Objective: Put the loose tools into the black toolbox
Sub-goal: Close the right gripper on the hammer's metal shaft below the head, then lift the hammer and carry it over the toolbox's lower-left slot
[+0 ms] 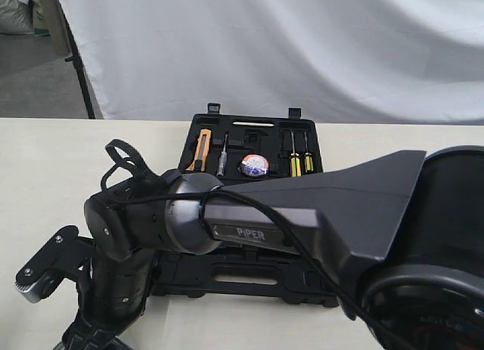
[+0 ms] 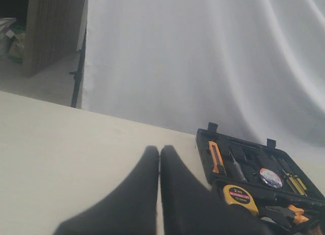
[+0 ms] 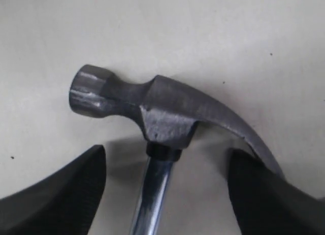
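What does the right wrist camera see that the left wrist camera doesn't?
Only the right wrist view: the steel hammer lying on the table, between the fingers of the open right hand. Only the left wrist view: the black toolbox with a tape roll and a yellow tape measure in it, the white curtain, and the shut left hand. Both: the pale table.

toolbox (image 1: 268,138) open on table (image 1: 60,161), centre-back | far half, left to right: utility knife (image 1: 202,149), screwdriver (image 1: 222,157), tape roll (image 1: 254,165), two screwdrivers (image 1: 294,162) | near half: tape measure (image 2: 240,198), pliers (image 2: 292,214) beside it | hammer (image 3: 152,110) flat on table, head between right gripper (image 3: 162,192) fingers
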Controlling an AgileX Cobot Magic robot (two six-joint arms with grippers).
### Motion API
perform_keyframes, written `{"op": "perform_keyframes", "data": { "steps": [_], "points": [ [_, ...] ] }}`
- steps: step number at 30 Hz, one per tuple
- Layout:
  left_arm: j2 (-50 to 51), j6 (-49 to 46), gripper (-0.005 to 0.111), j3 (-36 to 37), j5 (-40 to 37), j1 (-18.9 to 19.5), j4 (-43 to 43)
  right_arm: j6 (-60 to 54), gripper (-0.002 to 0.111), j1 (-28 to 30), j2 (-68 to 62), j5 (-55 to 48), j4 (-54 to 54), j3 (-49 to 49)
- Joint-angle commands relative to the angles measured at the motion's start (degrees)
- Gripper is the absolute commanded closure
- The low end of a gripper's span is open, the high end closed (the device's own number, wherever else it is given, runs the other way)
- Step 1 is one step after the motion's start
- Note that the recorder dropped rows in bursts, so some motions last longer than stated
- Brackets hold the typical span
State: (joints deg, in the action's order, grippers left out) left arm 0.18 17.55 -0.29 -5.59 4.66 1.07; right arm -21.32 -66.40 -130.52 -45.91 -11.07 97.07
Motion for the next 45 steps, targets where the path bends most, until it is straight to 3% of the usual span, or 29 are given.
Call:
{"op": "perform_keyframes", "data": {
  "steps": [1, 7, 15, 31, 38, 45],
  "points": [
    [-0.2, 0.3, 0.106, -0.2, 0.5, -0.4, 0.2, -0.6, 0.043, 0.0, -0.5, 0.6, 0.5, 0.1],
    [-0.2, 0.3, 0.106, -0.2, 0.5, -0.4, 0.2, -0.6, 0.048, 0.0, -0.5, 0.6, 0.5, 0.1],
    [-0.2, 0.3, 0.106, -0.2, 0.5, -0.4, 0.2, -0.6, 0.109, 0.0, -0.5, 0.5, 0.5, 0.1],
    [-0.2, 0.3, 0.106, -0.2, 0.5, -0.4, 0.2, -0.5, 0.109, 0.1, 6.7, -9.8, -0.2, 0.1],
    [-0.2, 0.3, 0.106, -0.2, 0.5, -0.4, 0.2, -0.5, 0.109, 0.8, 12.7, -15.5, 6.2, 0.1],
    [-0.2, 0.3, 0.106, -0.2, 0.5, -0.4, -0.3, 0.0, 0.109, 11.7, 15.6, -19.3, 7.3, 0.1]
  ]
}}
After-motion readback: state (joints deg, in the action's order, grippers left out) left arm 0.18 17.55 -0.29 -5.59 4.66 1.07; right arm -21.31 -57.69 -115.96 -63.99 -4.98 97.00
